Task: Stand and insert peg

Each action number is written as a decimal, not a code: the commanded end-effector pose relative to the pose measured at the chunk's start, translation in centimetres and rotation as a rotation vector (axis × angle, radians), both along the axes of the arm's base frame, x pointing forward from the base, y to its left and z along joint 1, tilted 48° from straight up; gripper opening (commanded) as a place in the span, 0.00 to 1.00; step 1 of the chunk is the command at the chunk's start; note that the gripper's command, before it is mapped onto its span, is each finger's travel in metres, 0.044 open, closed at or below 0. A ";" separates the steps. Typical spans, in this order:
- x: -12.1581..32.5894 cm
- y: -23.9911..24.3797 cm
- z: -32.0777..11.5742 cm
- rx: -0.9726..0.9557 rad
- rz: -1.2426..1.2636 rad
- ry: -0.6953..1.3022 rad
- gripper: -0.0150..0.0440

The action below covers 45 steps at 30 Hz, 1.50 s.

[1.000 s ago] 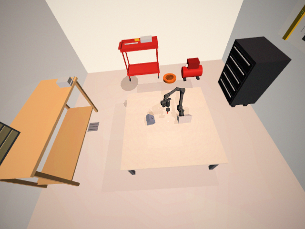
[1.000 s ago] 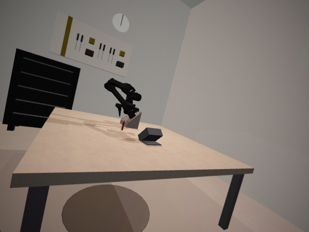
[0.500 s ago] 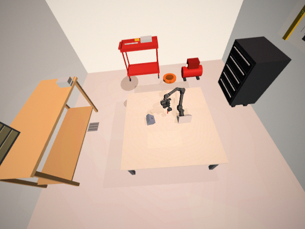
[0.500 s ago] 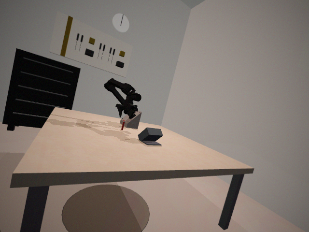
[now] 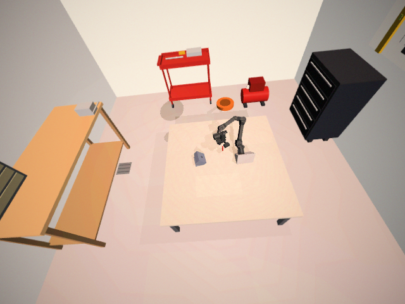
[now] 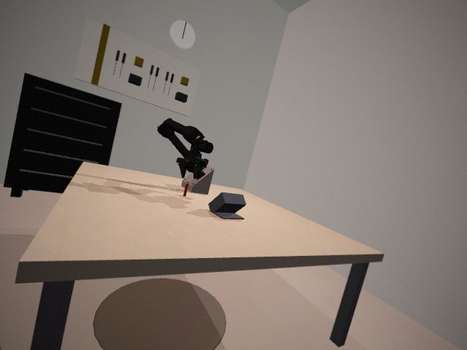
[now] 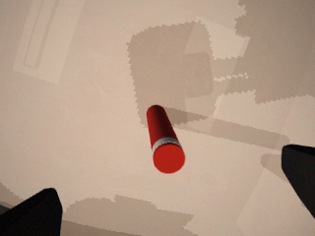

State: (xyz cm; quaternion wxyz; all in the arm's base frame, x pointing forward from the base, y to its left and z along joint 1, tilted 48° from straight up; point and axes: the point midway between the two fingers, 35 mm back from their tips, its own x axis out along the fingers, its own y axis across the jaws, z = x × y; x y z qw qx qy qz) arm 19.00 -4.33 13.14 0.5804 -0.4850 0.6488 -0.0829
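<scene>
The red peg stands upright on the table, with its white-banded end up. The grey-blue sloped panel stands apart from the peg. Its hole shows as a dark spot in the top view and is hidden in the exterior view. My gripper is open and empty, pointing down above the peg. In the wrist view the peg's top shows between the two widely parted fingers, touching neither.
A pale wedge-shaped block stands at the arm's base, on the other side of the peg from the panel. A red cart, an orange ring and a black drawer cabinet stand on the floor beyond the table.
</scene>
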 end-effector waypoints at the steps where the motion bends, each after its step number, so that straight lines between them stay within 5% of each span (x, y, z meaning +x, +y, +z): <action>1: 0.1 -0.2 -0.2 -0.003 0.006 0.003 1.00; 39: 0.9 -4.6 -4.1 -0.007 0.006 0.001 1.00; 45: 0.9 -4.3 -3.9 -0.001 0.006 0.004 0.73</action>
